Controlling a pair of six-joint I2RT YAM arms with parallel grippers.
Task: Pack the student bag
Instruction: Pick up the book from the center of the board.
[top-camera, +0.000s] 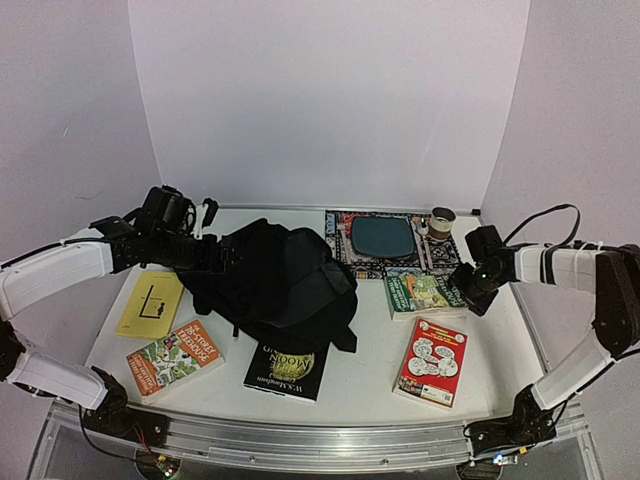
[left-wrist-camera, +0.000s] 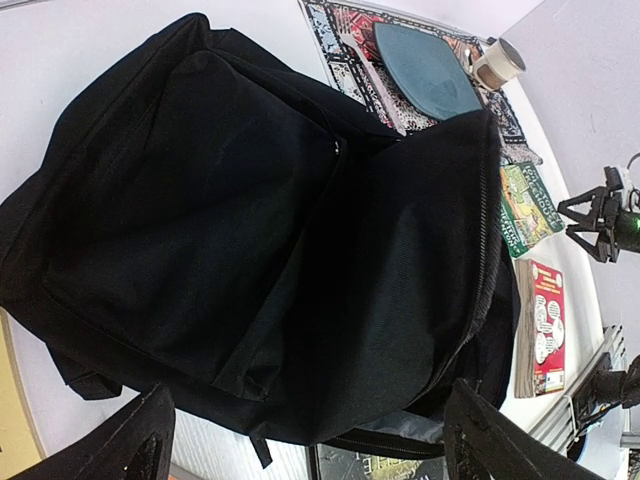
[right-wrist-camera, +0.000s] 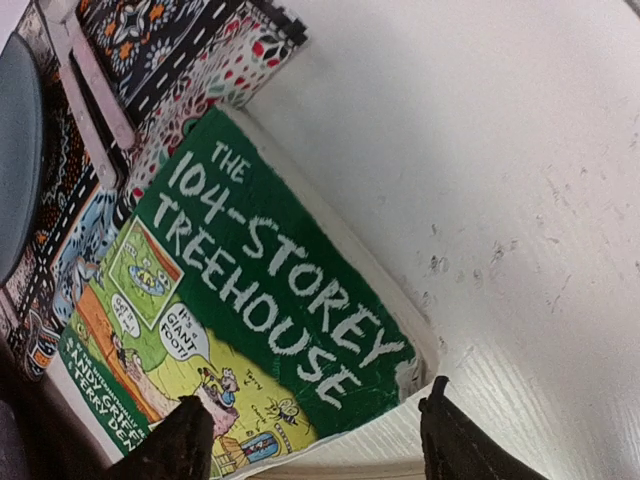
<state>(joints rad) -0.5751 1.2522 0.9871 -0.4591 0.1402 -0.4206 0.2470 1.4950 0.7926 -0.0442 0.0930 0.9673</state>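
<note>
The black student bag (top-camera: 275, 285) lies flat in the middle of the table and fills the left wrist view (left-wrist-camera: 250, 220). A strip of grey lining shows at its zipper edge (left-wrist-camera: 470, 425). My left gripper (top-camera: 215, 255) hovers over the bag's left side, open and empty (left-wrist-camera: 315, 450). My right gripper (top-camera: 470, 290) is open and empty (right-wrist-camera: 320, 450) just above the near corner of the green "104-Storey Treehouse" book (right-wrist-camera: 250, 300), which lies right of the bag (top-camera: 420, 293).
A yellow book (top-camera: 150, 303), an orange-green book (top-camera: 175, 358), a black book (top-camera: 287, 368) partly under the bag and a red book (top-camera: 433, 362) lie along the front. A patterned mat (top-camera: 340, 225) with a teal dish (top-camera: 383, 237) and a cup (top-camera: 442, 222) sits at the back.
</note>
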